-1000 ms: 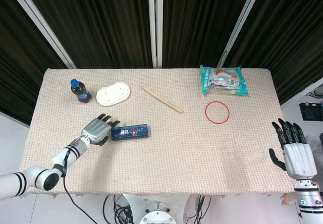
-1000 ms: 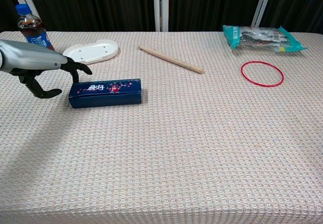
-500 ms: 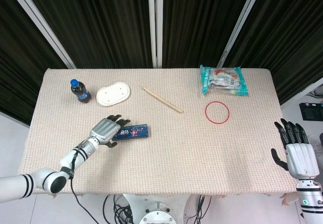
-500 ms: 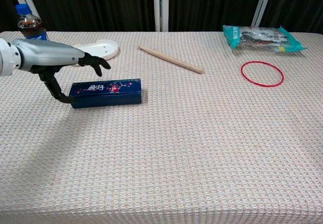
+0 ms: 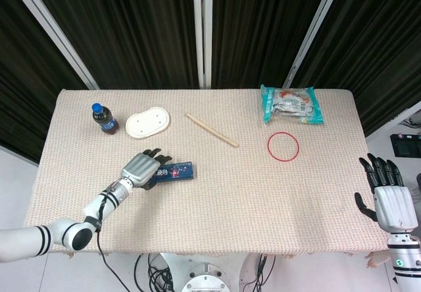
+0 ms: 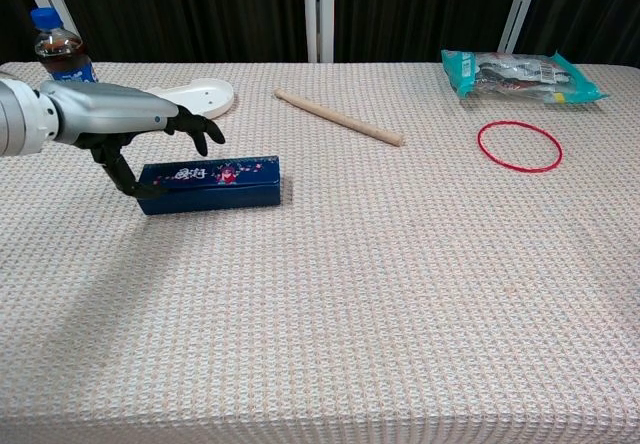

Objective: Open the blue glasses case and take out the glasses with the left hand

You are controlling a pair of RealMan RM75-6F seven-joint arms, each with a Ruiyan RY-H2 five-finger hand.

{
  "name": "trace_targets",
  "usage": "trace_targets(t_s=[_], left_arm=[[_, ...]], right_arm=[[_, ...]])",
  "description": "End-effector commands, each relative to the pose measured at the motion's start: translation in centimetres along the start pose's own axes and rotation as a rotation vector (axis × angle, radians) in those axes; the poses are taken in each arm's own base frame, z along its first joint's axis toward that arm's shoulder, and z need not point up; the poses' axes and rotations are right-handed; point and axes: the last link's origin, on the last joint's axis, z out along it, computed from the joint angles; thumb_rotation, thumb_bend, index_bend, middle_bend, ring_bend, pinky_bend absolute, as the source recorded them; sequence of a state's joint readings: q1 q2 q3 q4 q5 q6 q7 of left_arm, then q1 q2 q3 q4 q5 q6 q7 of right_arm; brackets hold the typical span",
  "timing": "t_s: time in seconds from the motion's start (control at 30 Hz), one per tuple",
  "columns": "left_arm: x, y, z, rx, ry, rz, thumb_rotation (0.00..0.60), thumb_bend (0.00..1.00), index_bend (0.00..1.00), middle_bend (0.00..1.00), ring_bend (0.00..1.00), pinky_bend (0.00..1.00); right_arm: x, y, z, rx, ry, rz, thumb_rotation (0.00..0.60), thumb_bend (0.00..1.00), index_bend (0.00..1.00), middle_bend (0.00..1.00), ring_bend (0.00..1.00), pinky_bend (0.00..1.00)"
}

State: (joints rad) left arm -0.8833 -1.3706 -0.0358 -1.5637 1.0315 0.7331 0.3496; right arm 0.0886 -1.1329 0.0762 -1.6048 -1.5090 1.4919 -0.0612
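Left hand of mine hangs over the left end of the case, fingers spread and arched above the lid, thumb dropped down at the case's left end; I cannot tell whether it actually touches. From the head view the hand covers the left part of the case, which lies shut and flat on the counter, long side running left to right, left of the middle and toward the near half. I hold nothing in that hand.

Right hand sits off the near right corner of the counter, fingers apart and pointing away from me, empty; I see it in the head view only.

Far left on the counter stands a bottle with a blue cap, and just right of it lies a white tray. A wooden stick lies slanted near the far middle. Toward the far right I see a snack bag, and nearer than it a red ring lying flat.
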Motion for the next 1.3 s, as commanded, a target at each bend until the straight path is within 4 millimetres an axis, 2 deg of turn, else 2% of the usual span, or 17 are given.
trace_targets(t_s=[0.03,0.43,0.8,1.13,1.3], left_arm=[[-0.03,0.18,0.08,-0.005,0.003,-0.007,0.6,0.37,0.12,0.18,0.0,0.16],[-0.39,0.12,0.73,-0.004,0.008,0.008,0.6,0.37,0.12,0.19,0.04,0.19],[-0.4,0.14,0.83,0.0,0.012,0.006,0.6,0.39,0.16,0.26,0.07,0.18],[-0.26,0.05,0.85,0.003,0.029,-0.031,0.6,0.56,0.21,0.4,0.12,0.2],[-0.04,-0.07,0.85,0.009,0.042,-0.066,0.6,0.62,0.27,0.44,0.14,0.21]], right_arm=[[-0.08,0.03,-0.01,-0.001,-0.004,0.0,0.6,0.35,0.0,0.0,0.0,0.0],[-0.03,0.46,0.01,-0.007,0.006,0.007,0.6,0.35,0.0,0.0,0.0,0.0],[-0.15,0.56,-0.03,-0.007,-0.008,0.007,0.6,0.35,0.0,0.0,0.0,0.0],[-0.12,0.54,-0.01,-0.005,-0.012,0.008,0.6,0.35,0.0,0.0,0.0,0.0],[-0.25,0.49,0.06,-0.005,-0.018,0.007,0.6,0.35,0.0,0.0,0.0,0.0]])
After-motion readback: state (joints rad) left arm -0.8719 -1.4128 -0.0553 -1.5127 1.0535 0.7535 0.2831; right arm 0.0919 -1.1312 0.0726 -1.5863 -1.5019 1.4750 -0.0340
